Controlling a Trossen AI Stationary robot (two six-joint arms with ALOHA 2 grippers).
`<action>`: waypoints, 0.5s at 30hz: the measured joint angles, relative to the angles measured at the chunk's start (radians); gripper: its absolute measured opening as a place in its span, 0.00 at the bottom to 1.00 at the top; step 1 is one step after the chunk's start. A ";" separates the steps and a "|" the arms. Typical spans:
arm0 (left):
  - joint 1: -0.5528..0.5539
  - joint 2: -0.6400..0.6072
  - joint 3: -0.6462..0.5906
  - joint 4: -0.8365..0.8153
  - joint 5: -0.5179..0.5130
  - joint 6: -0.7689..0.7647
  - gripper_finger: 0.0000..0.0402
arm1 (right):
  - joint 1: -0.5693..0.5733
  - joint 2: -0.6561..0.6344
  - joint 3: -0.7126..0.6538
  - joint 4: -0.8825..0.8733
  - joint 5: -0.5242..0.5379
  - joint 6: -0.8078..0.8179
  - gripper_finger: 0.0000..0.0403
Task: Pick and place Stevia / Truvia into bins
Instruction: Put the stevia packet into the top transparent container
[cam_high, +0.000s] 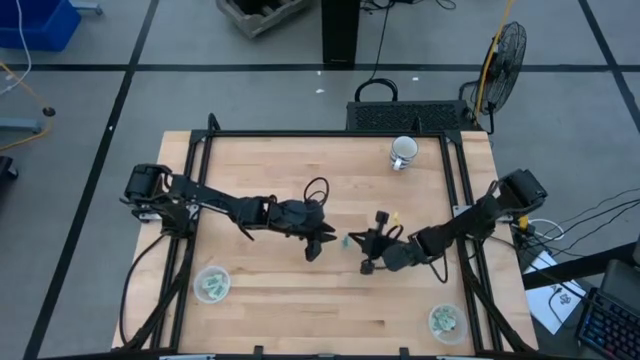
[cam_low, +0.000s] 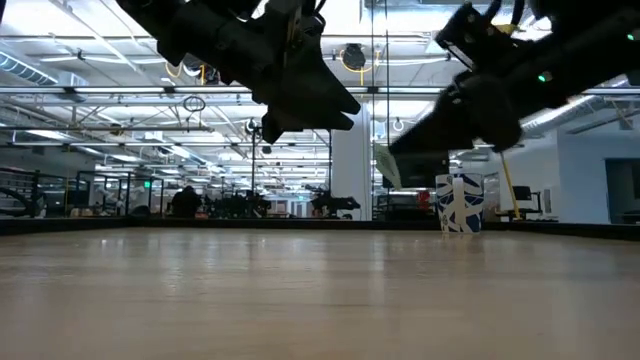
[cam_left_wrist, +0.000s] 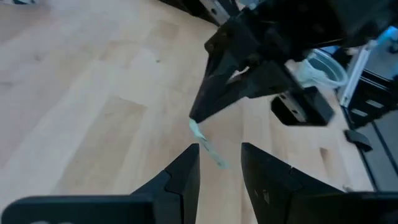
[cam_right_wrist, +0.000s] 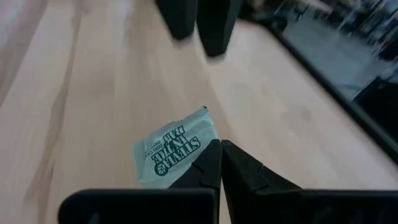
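- Two arms meet over the middle of the wooden table (cam_high: 270, 160), and their closeness is the largest risk: the left gripper (cam_high: 322, 240) and the right gripper (cam_high: 352, 241) are nearly tip to tip, so a small misjudged advance could knock one into the other
- One Stevia sachet (cam_right_wrist: 176, 148) hangs in the air between them, held by a corner in the right gripper's pressed-together fingers; the grip covers very little paper, so I judge a jolt or a quick swing could shake it loose onto the bare wood
- The left gripper's jaws stand slightly apart, aimed at the sachet's free end in the left wrist view; if this is a hand-over, closing off-centre would crease or push the paper away instead of catching it, and the right gripper letting go too soon would drop it
- The two bins sit well apart from the sachet at the near corners, the left bin (cam_high: 212, 284) and the right bin (cam_high: 446, 321), each already holding sachets; a light packet released high or off-centre could drift past a rim
- The white mug (cam_high: 403, 152) near the far edge is far from the action, so it poses little danger
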 joint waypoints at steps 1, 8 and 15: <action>0.003 0.000 0.000 0.001 -0.007 -0.003 0.30 | -0.008 0.000 0.000 0.033 0.000 -0.026 0.00; 0.032 0.000 0.000 0.002 -0.016 -0.041 0.30 | -0.055 0.000 0.000 0.200 -0.001 -0.160 0.00; 0.054 0.000 0.000 0.004 -0.016 -0.055 0.30 | -0.075 0.000 0.000 0.196 -0.027 -0.168 0.00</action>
